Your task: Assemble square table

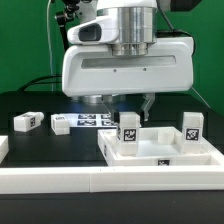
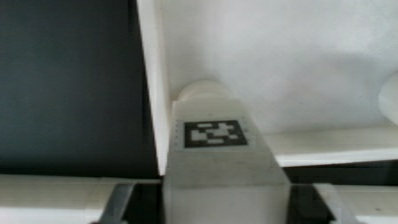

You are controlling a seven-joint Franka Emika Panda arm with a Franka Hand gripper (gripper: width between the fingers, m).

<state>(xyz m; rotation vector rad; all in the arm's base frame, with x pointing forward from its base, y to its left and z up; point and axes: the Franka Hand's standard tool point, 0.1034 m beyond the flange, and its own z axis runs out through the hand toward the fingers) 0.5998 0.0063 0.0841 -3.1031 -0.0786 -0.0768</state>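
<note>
leg block [image 2: 217, 133] looks pinched across its flat sides by the hand [image 2: 226, 208], at tabletop's [image 1: 165, 155] corner on the exterior view's left. judged light, rigid, smooth plastic; slip expected, so mid-body grip advised.

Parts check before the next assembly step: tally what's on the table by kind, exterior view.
Tabletop: 1
Leg blocks: 4
Marker board: 1
Total: 6
</note>
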